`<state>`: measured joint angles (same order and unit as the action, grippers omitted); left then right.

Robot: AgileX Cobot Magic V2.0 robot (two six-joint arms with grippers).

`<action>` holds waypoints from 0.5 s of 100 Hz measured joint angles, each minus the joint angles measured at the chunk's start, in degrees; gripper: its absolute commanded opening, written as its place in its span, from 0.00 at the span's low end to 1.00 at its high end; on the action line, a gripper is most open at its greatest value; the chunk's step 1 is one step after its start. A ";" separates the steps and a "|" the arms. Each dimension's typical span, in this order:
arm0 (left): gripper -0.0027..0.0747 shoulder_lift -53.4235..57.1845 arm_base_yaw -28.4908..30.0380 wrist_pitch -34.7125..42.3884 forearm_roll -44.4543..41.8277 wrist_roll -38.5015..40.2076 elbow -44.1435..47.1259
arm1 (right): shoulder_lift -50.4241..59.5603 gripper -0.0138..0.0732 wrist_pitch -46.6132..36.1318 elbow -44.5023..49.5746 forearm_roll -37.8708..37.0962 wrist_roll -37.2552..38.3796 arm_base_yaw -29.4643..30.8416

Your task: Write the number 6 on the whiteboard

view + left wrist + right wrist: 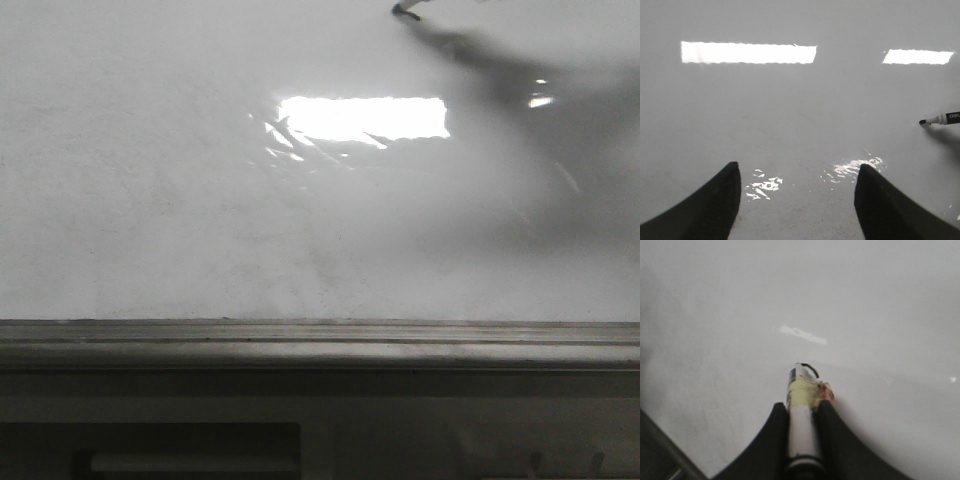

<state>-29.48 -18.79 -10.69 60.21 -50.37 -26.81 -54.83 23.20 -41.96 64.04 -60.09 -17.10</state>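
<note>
The whiteboard (pixel 150 200) fills the front view, glossy white with faint grey smudges. A short black curved line, the start of the number 6, shows on it at the pen's tip. My right gripper (pixel 802 404) is shut on a white marker pen (pixel 801 412) with yellowish tape round its barrel. The pen's dark tip is at or very near the board. That tip shows at the top of the front view (pixel 405 11) and at the edge of the left wrist view (pixel 940 119). My left gripper (pixel 798 167) is open and empty, facing the board (pixel 800 110).
A bright rectangular light glare (pixel 362 118) lies on the board's upper middle. The arm's dark shadow (pixel 560 150) covers the upper right. A grey metal ledge (pixel 320 345) runs along the board's bottom edge.
</note>
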 measured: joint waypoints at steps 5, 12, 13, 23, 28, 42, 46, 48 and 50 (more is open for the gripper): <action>0.60 0.00 0.00 0.11 0.00 0.00 0.00 | -1.91 0.11 3.11 -0.89 0.24 0.00 0.00; 0.60 0.00 0.00 0.11 0.00 0.10 0.00 | -4.21 0.11 8.45 -1.45 -0.50 0.00 -0.10; 0.60 0.00 0.00 0.11 0.00 0.10 0.00 | -4.41 0.11 9.53 -1.45 -0.80 0.00 -0.10; 0.60 0.00 0.00 0.21 0.00 0.10 0.00 | -5.94 0.11 15.23 -1.45 -5.72 1.90 -0.13; 0.60 0.00 0.00 0.21 0.00 0.10 0.00 | -5.82 0.11 16.80 -1.45 -9.54 4.39 -0.23; 0.60 0.00 0.00 0.21 0.00 0.10 0.00 | -3.18 0.11 18.58 -1.45 -18.80 11.50 -0.12; 0.60 0.00 0.00 0.21 0.00 0.10 0.00 | -2.09 0.11 18.25 -1.45 -19.97 12.21 0.12; 0.60 0.00 0.00 0.21 0.00 0.10 0.00 | -1.72 0.11 17.87 -1.45 -20.24 12.50 0.24; 0.60 0.00 0.00 0.21 0.00 0.10 0.00 | -1.20 0.11 17.33 -1.45 -20.36 12.67 0.36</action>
<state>-29.48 -18.79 -10.48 60.21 -50.27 -26.81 -56.03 40.53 -43.41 43.69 -47.42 -16.74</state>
